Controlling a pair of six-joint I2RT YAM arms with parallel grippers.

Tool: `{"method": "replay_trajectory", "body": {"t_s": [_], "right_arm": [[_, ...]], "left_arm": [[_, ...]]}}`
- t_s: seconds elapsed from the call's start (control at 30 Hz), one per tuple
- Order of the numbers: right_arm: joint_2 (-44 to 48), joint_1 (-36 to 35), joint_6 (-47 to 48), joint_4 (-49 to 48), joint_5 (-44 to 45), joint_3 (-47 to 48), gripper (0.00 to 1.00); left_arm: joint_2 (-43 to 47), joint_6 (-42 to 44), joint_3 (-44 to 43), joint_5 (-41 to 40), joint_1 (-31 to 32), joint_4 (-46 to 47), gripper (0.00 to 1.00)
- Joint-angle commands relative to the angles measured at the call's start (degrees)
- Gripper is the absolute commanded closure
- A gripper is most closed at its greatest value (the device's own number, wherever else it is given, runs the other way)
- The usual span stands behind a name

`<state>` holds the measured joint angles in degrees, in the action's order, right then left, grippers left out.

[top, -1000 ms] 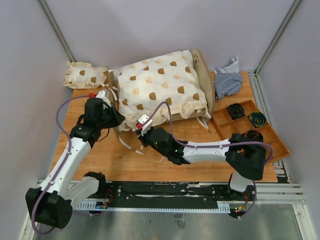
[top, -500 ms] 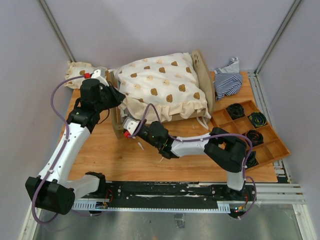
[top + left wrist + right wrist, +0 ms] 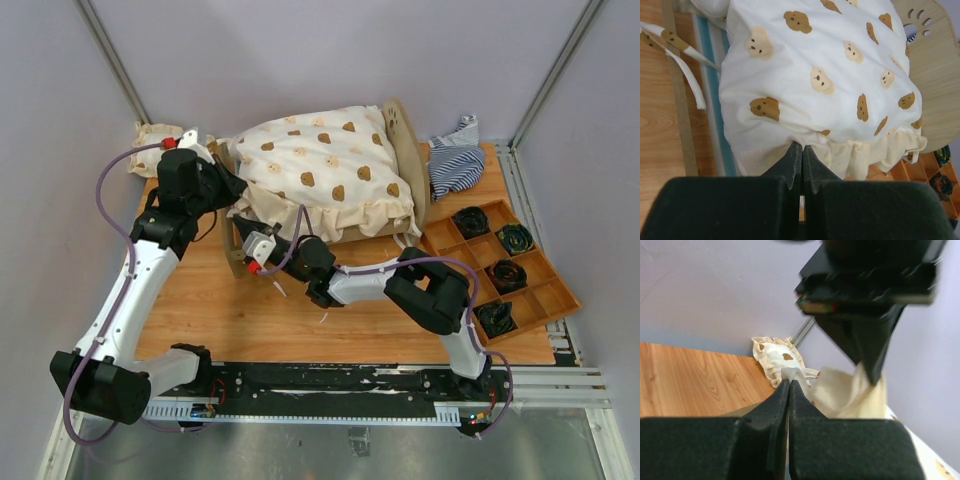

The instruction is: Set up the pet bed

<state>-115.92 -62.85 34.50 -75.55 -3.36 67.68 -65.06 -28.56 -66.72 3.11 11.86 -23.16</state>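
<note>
My left gripper [image 3: 801,147] and right gripper [image 3: 788,382] each clamp the frill at the cushion's [image 3: 320,170] near-left corner, so I should pull evenly and low to seat it inside the pet bed [image 3: 403,130], which sits mid-bench by the far edge.

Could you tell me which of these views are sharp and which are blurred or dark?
Top view: even light, sharp across the table, soft shadows only. Left wrist view: the bear-print cushion is crisp; the left gripper is dark and soft up close. Right wrist view: the right gripper and the dark arm above are blurred; the small pillow is clearer.
</note>
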Motion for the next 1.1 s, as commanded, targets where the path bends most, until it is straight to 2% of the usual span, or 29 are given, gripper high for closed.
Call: {"method": "replay_trajectory", "body": {"t_s": [0.0,0.3,0.57,0.8,1.07], "right_arm": [[-4.47,0.89,-0.8,-9.0,-0.95,3.26,1.0],[-10.43,0.8,-5.11,-12.96,3.46,7.55,1.0],[-9.83,0.75,-8.73,-14.21,12.12,5.38,1.0],[-9.63,1.11,-9.28,-14.24,15.4,5.45,1.0],[-10.73,2.4,-10.47,-14.16,14.51,5.36,1.0]], "left_arm": [[-0.48,0.53,-3.06,-1.9,0.09,0.32,1.0],[-0.59,2.37,-4.24,-4.69,0.04,-2.88,1.0],[-0.86,5.31,-6.37,-8.85,0.01,-6.36,1.0],[-1.67,7.66,-7.73,-11.04,0.0,-8.12,1.0],[-2.98,8.39,-8.89,-10.82,0.0,-9.55,1.0]]}}
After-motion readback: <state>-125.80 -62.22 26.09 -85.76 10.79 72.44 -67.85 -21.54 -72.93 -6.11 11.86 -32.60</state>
